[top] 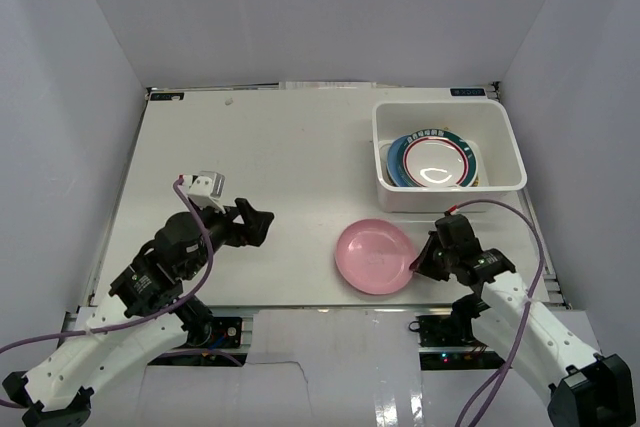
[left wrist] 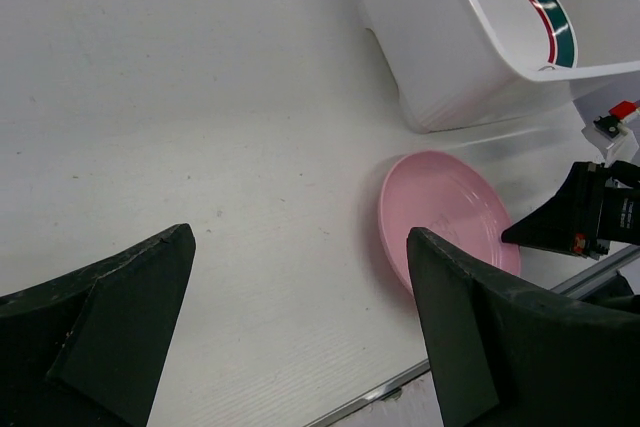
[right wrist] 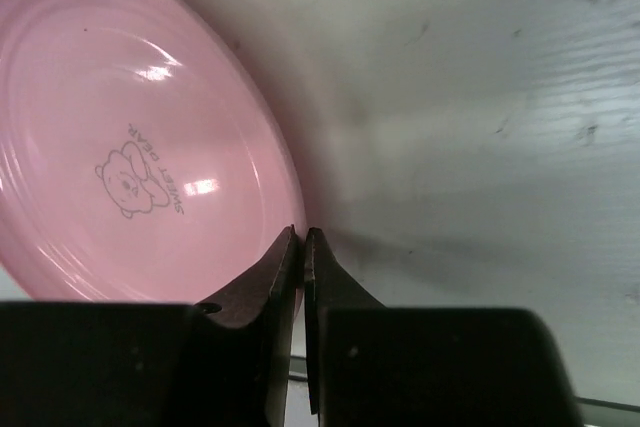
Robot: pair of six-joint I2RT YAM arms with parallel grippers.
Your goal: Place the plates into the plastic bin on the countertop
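The pink plate (top: 375,255) lies low on the white countertop (top: 250,147) near its front edge; it also shows in the left wrist view (left wrist: 440,207) and the right wrist view (right wrist: 130,147). My right gripper (top: 420,262) (right wrist: 302,237) is shut at the plate's right rim. The white plastic bin (top: 450,197) stands at the back right, just beyond the plate. It holds a stack with the green-rimmed white plate (top: 435,159) (left wrist: 520,7) on top and a blue plate (top: 392,162) showing under it. My left gripper (top: 262,224) (left wrist: 300,237) is open and empty, left of the pink plate.
The bin's near wall (left wrist: 450,47) is close behind the pink plate. The countertop's metal front edge (left wrist: 400,382) runs just below the plate. White walls enclose the table on three sides. My right gripper (left wrist: 515,235) shows at the right of the left wrist view.
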